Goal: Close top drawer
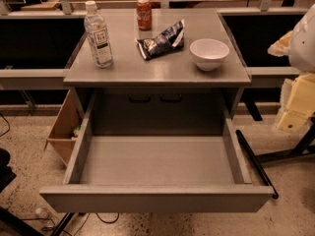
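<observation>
The top drawer (pixel 156 198) is pulled far out of the grey cabinet toward me. Its wide plain grey front panel is at the bottom of the camera view, and its deep grey box (pixel 156 159) is bare inside. My arm comes in at the right edge as white and pale yellow parts. The gripper (pixel 291 116) hangs to the right of the drawer's right side wall, above the floor, apart from the drawer and holding nothing that I can see.
On the cabinet top (pixel 123 70) stand a water bottle (pixel 98 36), a soda can (pixel 143 14), a chip bag (pixel 162 41) and a white bowl (pixel 209 53). A black bar (pixel 256 162) slants along the floor by the drawer's right side. An open box (pixel 63 129) sits at the left.
</observation>
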